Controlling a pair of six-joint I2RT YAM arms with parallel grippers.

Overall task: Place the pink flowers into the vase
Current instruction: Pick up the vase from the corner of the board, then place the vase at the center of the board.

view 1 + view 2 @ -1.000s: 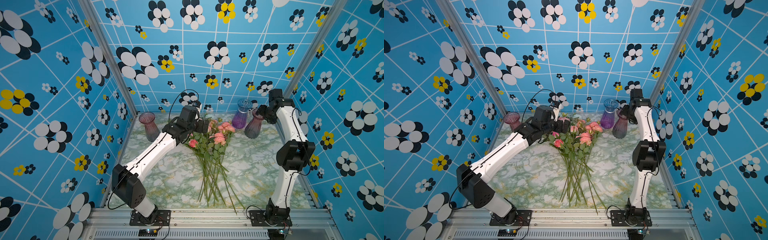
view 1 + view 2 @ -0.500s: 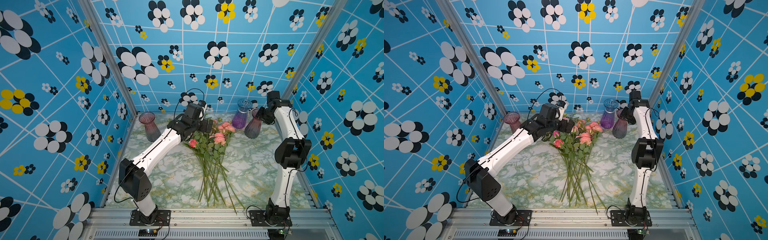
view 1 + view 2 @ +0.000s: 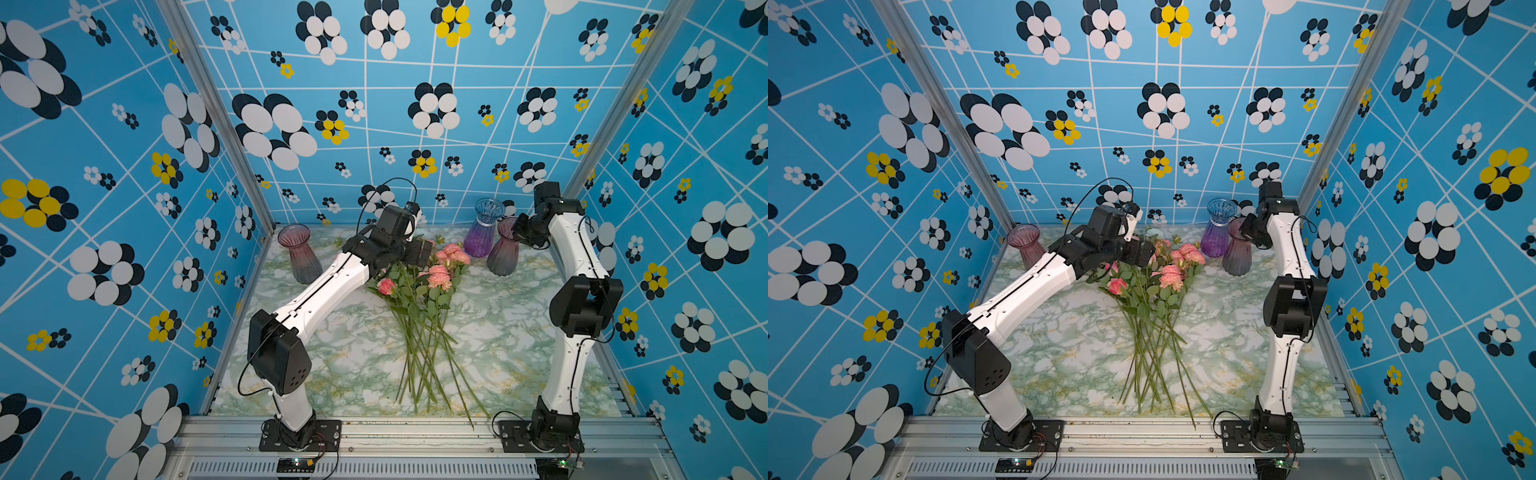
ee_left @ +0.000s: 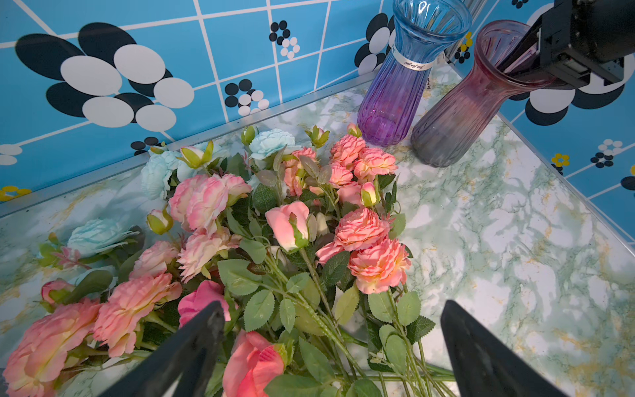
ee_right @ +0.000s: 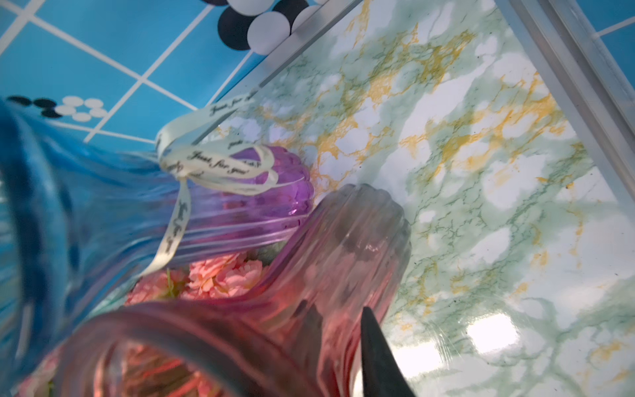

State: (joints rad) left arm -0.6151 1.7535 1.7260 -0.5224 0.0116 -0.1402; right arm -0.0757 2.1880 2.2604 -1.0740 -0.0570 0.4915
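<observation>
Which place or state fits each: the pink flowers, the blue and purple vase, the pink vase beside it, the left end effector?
1 pink flowers
2 blue and purple vase
3 pink vase beside it
4 left end effector

a open wide
b ribbon round its neck
c lying on the table
d right end effector at its rim

Pairs: 1-c, 2-b, 3-d, 4-a

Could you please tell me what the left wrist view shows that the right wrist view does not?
Only left wrist: the pale blue flowers and the open left pincer. Only right wrist: the tied ribbon bow. Both: the pink flowers, the blue-purple vase, the pink-grey vase with the right pincer astride its rim, and the marble table.
</observation>
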